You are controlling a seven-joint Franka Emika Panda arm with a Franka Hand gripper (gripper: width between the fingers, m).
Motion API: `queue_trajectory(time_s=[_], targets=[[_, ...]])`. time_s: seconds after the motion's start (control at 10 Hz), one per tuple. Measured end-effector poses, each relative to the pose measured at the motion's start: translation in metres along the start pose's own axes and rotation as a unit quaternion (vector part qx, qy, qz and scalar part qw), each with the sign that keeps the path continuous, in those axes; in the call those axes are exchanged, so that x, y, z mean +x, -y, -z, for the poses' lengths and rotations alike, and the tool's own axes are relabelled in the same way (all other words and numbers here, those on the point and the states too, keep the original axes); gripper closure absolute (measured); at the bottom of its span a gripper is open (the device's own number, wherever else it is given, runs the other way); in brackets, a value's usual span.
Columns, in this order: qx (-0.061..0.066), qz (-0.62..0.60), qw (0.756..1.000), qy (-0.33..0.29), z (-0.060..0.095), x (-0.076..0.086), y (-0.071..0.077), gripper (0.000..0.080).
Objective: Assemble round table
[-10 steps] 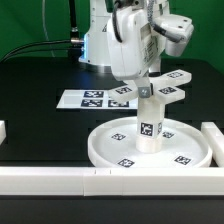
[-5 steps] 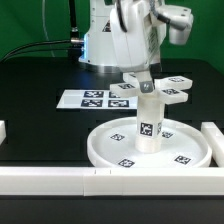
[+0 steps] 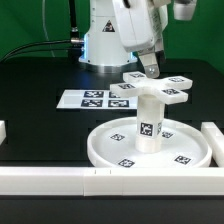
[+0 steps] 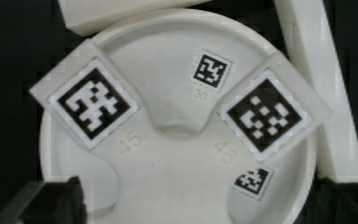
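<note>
One second back the pincer was closed around the top of the post; now it (image 3: 148, 67) has let go and risen, hanging above the post with its jaws apart and nothing held. Half a second back it was already loosening and starting upward, and the arm (image 3: 125, 30) has since pulled further up and toward the exterior view's right.

The post (image 3: 150, 125) stands upright on the hub in the middle of the disc (image 3: 100, 150), in the same place as before, a tag on its side facing the camera. At its top is a cross-shaped piece (image 3: 162, 90) with tagged arms, now in full sight since the pincer no longer covers it; whether it is fastened to the post I cannot tell.

The disc lies flat on the black counter (image 3: 40, 110), unmoved, just behind the front rail (image 3: 60, 181). The marker board (image 3: 92, 98) lies behind the disc, toward the exterior view's left.

The wrist view looks straight down onto the cross-shaped piece's tagged arms, with the disc (image 4: 158, 45) below
</note>
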State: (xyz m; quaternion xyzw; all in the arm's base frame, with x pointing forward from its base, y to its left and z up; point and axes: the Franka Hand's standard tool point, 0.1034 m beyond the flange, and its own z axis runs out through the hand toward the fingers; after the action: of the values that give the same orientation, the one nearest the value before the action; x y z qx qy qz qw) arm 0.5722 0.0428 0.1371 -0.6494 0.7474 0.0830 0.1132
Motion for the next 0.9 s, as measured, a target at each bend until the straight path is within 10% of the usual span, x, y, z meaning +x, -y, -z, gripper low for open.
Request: queue_trajectory(time_s=[0.3, 0.9], targets=[[-0.036, 0.190, 0.981, -0.006, 0.003, -0.012, 0.006, 0.0151], [-0.041, 0.413, 0.910, 0.001, 0.001, -0.012, 0.006, 0.0151]])
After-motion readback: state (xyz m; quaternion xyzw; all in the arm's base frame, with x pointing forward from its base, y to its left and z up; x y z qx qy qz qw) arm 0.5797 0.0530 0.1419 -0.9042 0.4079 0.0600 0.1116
